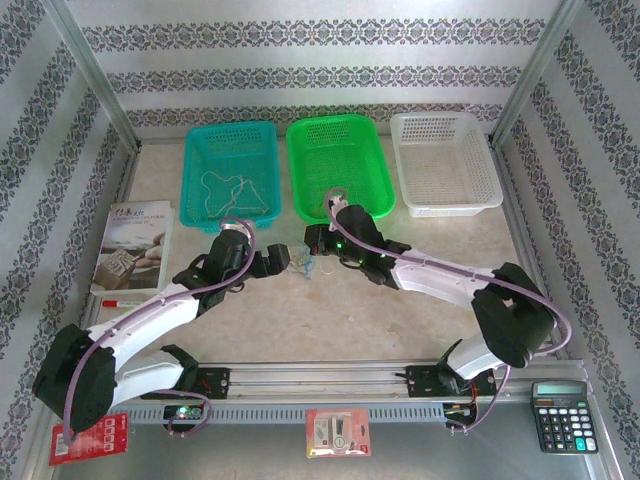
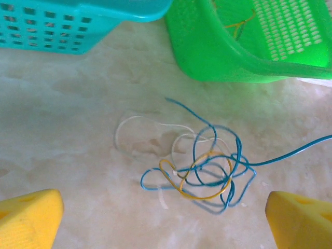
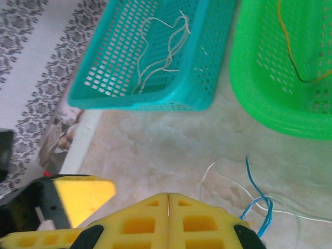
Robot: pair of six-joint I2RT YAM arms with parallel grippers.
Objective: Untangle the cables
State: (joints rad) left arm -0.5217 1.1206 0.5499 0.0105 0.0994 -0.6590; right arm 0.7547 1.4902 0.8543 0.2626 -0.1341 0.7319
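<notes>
Tangle of thin, floppy cables [image 2: 202, 171] in blue, yellow-orange and cream-white lies on the pale, marbled, stone-look tabletop [image 2: 67, 135], just in front of the baskets and between the two grippers. Blue strands form several overlapping loops. One yellow-orange oval loop threads through them, and a cream-white loop lies flat to the left. One blue strand [image 2: 295, 151] leaves the heap fairly straight and runs off the right edge of the left wrist view.

Left gripper [image 2: 165, 220]: jaws spread fully wide, with yellow wedge-shaped pads [image 2: 28, 220] on either side of the heap, holding nothing.

Right gripper [image 3: 168, 210]: jaws fully closed, the yellow moulded pads with square recesses pressed flat together. A blue strand runs down just beside their right edge; can't tell if it is pinched.

Teal perforated plastic basket [image 3: 155, 101] holds a cream-white cord [image 3: 161, 52] in loose wavy loops. Bright green mesh plastic basket [image 2: 218, 57] holds a yellow-orange cord [image 3: 290, 52]. White lattice plastic basket [image 1: 450, 208] sits furthest right. Glossy-covered book [image 1: 135, 248] lies at the left, and a black calculator [image 1: 563, 415] at the near right.
</notes>
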